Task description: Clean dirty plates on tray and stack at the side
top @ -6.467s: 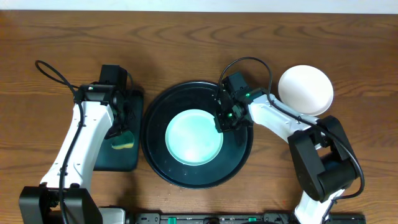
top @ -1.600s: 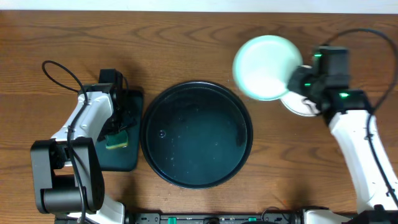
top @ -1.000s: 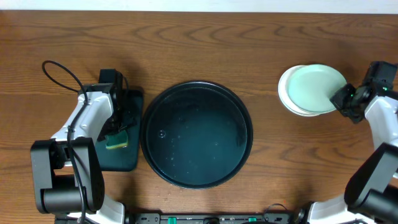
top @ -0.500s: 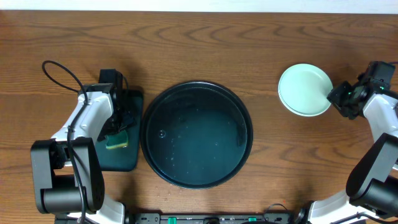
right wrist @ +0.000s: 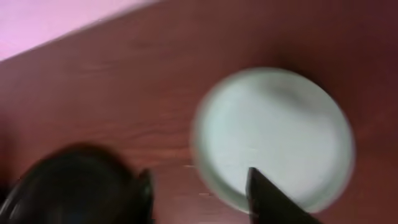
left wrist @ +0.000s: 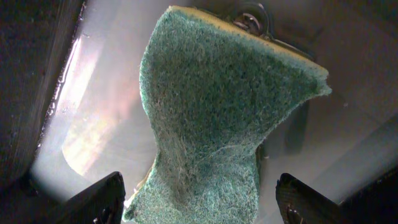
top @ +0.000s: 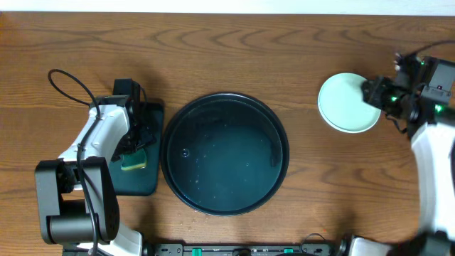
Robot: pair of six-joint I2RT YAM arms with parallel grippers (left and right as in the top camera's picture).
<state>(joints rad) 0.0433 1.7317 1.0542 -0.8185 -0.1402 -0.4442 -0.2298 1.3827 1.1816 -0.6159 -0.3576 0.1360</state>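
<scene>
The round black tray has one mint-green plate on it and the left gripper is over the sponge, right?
No: the round black tray holds no plate. The overhead view shows the mint-green plate off it, out to the right by the right gripper. The left gripper is over the sponge.

A robotics lab bench rather than a real kitchen: two white-and-black arms, the left arm [top: 92, 153] and the right arm [top: 429, 153], stand at a wood-grain surface [top: 213, 53] with a black equipment rail [top: 234, 250] along its near edge. The household things — round tray [top: 213, 167], plates [top: 345, 107], sponge [top: 132, 163] on a small rectangular tray [top: 138, 186] — sit as props.
</scene>
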